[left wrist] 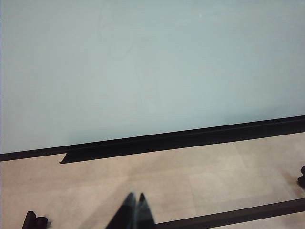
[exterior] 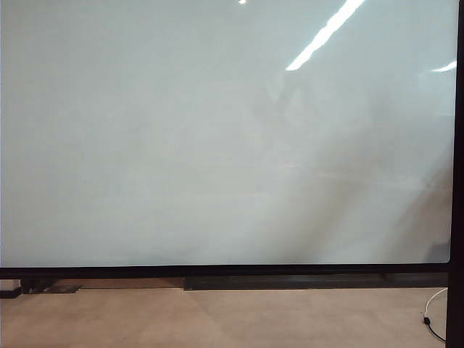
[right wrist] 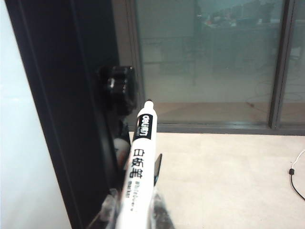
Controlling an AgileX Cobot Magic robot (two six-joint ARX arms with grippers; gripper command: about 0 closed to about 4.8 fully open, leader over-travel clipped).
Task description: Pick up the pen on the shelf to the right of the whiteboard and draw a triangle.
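The whiteboard [exterior: 217, 130] fills the exterior view, blank and glossy, with no triangle showing on it; neither arm appears there. In the right wrist view the pen [right wrist: 138, 167], a white marker with black print and a black end, stands out from my right gripper [right wrist: 136, 210]. The gripper's fingers [right wrist: 159, 212] press on the pen from both sides, beside the board's black frame [right wrist: 62, 95]. A dark fitting [right wrist: 118, 83] sits on that frame; I cannot tell whether it is the shelf. My left gripper [left wrist: 135, 196] is shut with nothing in it, above the floor and below the whiteboard [left wrist: 143, 62].
A black ledge [exterior: 290, 281] runs under the board's lower edge. A cable [exterior: 433, 315] lies on the beige floor at the right. Glass panels [right wrist: 209, 62] stand behind the board's right side. A black bar [left wrist: 228, 217] crosses the floor near the left gripper.
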